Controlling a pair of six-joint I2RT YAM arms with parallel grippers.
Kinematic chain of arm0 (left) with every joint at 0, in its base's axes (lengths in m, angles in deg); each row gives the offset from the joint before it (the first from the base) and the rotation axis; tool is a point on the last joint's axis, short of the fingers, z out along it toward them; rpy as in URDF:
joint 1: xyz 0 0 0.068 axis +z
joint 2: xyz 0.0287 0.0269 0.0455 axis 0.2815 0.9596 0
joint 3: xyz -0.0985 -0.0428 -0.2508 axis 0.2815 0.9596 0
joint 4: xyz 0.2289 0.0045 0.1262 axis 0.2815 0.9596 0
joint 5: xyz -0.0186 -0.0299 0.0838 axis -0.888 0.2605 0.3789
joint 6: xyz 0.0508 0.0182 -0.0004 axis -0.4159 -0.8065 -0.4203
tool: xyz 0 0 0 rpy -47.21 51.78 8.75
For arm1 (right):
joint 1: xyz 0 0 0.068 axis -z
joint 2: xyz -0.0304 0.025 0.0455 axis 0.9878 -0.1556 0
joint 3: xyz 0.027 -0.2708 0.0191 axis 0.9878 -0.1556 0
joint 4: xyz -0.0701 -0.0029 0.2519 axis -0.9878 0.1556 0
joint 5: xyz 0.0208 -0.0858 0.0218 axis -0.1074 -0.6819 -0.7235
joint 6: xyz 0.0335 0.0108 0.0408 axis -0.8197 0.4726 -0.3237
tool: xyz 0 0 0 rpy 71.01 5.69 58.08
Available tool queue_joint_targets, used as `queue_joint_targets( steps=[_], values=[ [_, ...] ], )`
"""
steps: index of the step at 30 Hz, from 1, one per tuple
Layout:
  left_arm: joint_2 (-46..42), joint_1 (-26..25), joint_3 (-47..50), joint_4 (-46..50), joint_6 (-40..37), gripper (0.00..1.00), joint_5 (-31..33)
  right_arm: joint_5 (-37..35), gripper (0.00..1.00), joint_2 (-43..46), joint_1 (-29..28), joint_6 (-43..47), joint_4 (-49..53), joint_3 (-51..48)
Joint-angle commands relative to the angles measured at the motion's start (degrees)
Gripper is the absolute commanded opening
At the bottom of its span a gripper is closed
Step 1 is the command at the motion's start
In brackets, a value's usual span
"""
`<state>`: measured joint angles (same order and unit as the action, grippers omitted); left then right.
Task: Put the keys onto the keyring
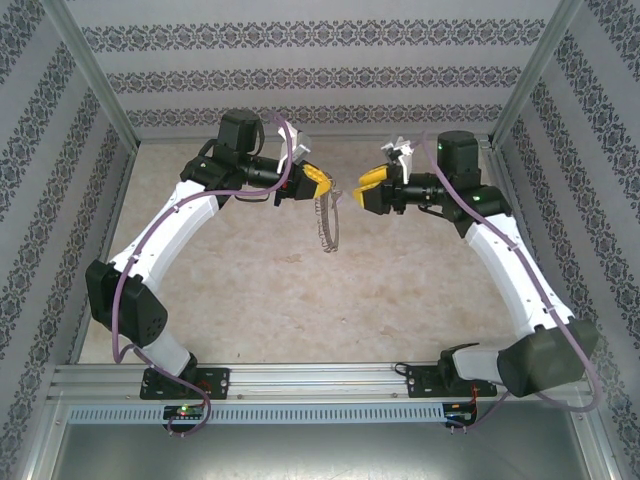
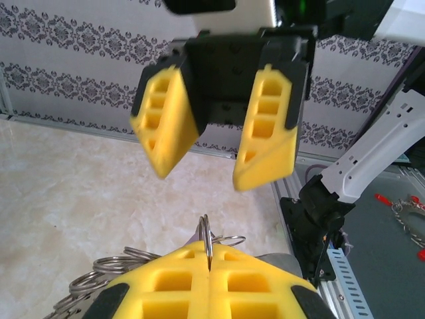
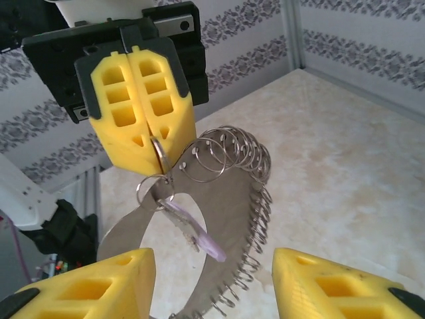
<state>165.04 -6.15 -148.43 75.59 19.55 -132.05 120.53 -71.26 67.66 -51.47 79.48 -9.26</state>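
Left white-and-black jointed arm (image 1: 180, 215) and right white-and-black jointed arm (image 1: 510, 260) being held bent inward, wrists being pointed at each other, left yellow-fingered gripper (image 1: 316, 182) being clamped on a loop of the thin dark-grey keyring hoop (image 3: 229, 212), right yellow-fingered gripper (image 1: 370, 187) being held parted, just beside it.

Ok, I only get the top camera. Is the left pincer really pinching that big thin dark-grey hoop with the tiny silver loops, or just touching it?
Observer: Pinching. The right wrist view shows the left pincer shut on a small silvery wire loop at the rim of the large thin dark-grey hoop.
Operator: Is a key on it already?
Observer: It looks so. A small flat silvery key dangles from a little split ring just below that pincer.
Operator: And the other pincer, is it grabbing too?
Observer: No. The left wrist view shows the right pincer open, with nothing between its jaws.
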Motion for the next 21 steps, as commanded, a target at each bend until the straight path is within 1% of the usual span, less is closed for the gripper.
queue_joint_targets(
  steps=[1,10,15,21],
  values=[
    [-2.1,-0.4,-0.1,-3.4,1.4,0.0,-3.1,4.7,0.5,-1.2,-1.7,-3.1,-7.5,-0.6],
    [-2.1,-0.6,-0.7,-3.0,1.7,0.0,-3.6,7.6,0.49,-3.5,-3.7,-2.3,-7.5,-0.5],
    [-2.1,-0.6,-1.0,-3.0,1.8,0.0,-3.9,9.8,0.44,-4.4,-4.2,-1.1,-6.0,-0.6],
    [-2.1,-0.6,-1.2,-2.9,1.8,0.0,-4.0,10.7,0.37,-4.9,-4.8,-1.0,-6.2,-0.7]
  ],
)
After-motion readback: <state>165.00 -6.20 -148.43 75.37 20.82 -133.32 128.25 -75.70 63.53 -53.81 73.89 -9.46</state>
